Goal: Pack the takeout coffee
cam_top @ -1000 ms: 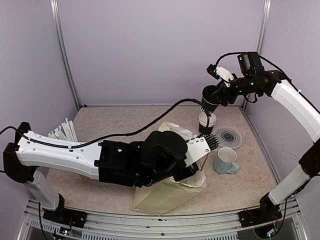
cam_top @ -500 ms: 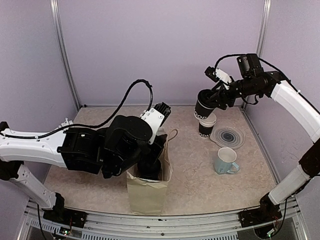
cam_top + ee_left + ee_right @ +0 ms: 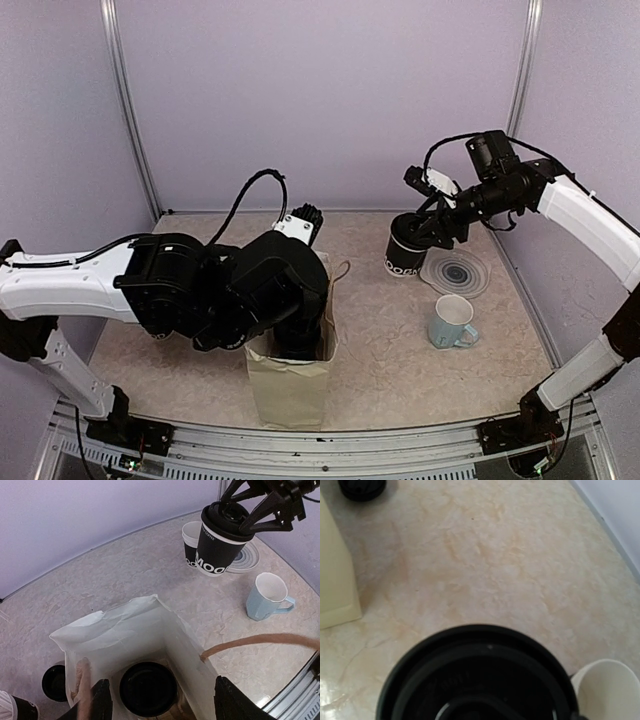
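**One cup bagged, another in the air**

Over the last second the left gripper (image 3: 162,682) has swung above the now-upright paper bag (image 3: 290,385). Its jaws have spread wide and hold nothing. A lidded cup (image 3: 148,690) sits on the bag's floor. At the far right, the right gripper (image 3: 231,517) clamps the lid of a second cup (image 3: 403,255), which is tilted in front of an open cup (image 3: 189,540). A blue mug (image 3: 452,322) stands nearer.

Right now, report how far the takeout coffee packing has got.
Done: one lidded coffee cup stands at the bottom of the paper bag, and the left gripper is open above it. In hand: the right gripper holds a second lidded cup by its top, tilted. Left: bag that cup. A lidless cup stands behind it, by the plate.
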Motion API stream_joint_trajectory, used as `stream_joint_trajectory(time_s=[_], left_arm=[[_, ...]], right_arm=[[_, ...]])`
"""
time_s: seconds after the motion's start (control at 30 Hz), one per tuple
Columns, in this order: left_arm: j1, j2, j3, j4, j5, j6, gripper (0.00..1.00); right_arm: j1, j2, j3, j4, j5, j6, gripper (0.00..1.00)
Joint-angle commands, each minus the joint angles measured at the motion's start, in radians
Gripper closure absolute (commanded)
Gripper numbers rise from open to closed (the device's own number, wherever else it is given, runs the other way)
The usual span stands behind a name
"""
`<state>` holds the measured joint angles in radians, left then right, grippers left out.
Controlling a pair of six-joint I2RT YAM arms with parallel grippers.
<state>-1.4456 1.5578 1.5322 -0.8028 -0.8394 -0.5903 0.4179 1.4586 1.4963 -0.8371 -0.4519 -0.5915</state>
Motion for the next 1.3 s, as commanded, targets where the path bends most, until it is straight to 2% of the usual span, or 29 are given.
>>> stream_joint_trajectory(time_s=[0.0,0.17,0.4,0.67,0.73,0.87,1.07,1.13,1.27], left_arm=[[-0.051,-0.002,0.121,-0.18,-0.038,-0.164,0.3],[-0.094,-0.029,0.144,-0.263,0.028,-0.247,0.25],[-0.09,-0.09,0.073,-0.402,0.084,-0.453,0.24],[-0.006,-0.154,-0.013,-0.385,0.065,-0.495,0.28],[0.029,-0.188,-0.055,-0.32,0.103,-0.447,0.31],[0.094,-0.245,-0.13,-0.167,0.182,-0.35,0.45],[0.188,-0.261,-0.132,-0.127,0.281,-0.258,0.64],[0.227,-0.253,-0.127,-0.12,0.345,-0.223,0.67],[0.276,-0.218,-0.1,-0.13,0.401,-0.184,0.69]], right_arm=[[0.021,-0.03,-0.007,-0.002,-0.036,-0.005,0.3],[0.036,-0.025,-0.017,0.006,-0.035,-0.005,0.3],[0.057,-0.018,-0.034,0.018,-0.03,-0.004,0.3],[0.08,-0.01,-0.049,0.029,-0.033,0.007,0.3],[0.083,-0.012,-0.055,0.031,-0.032,0.007,0.3],[0.085,-0.014,-0.064,0.034,-0.026,0.006,0.3],[0.087,-0.015,-0.068,0.035,-0.021,0.005,0.3],[0.087,-0.016,-0.07,0.033,-0.022,0.002,0.3],[0.088,-0.027,-0.083,0.029,-0.019,-0.004,0.31]])
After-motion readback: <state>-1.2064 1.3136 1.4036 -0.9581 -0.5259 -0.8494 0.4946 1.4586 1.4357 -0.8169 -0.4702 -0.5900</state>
